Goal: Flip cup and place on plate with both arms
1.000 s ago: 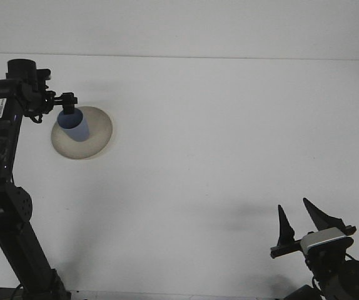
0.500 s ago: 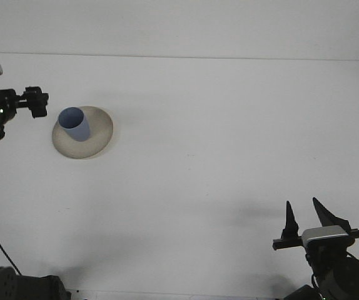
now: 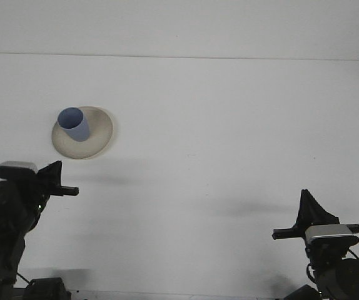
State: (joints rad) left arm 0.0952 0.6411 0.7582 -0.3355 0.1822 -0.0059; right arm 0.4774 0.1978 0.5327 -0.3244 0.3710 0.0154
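The white tabletop point(image 3: 229, 137) carries a cream plate point(image 3: 98, 134) toward its far left corner, and the blue cup point(image 3: 74, 124) stands on it mouth-up, touching nothing else. By the near edge, the right hand point(image 3: 309, 209) looks pressed together; the left hand point(image 3: 54, 181) is closed too. The placing seems complete, so parking both arms low and well apart from the plate would serve best.
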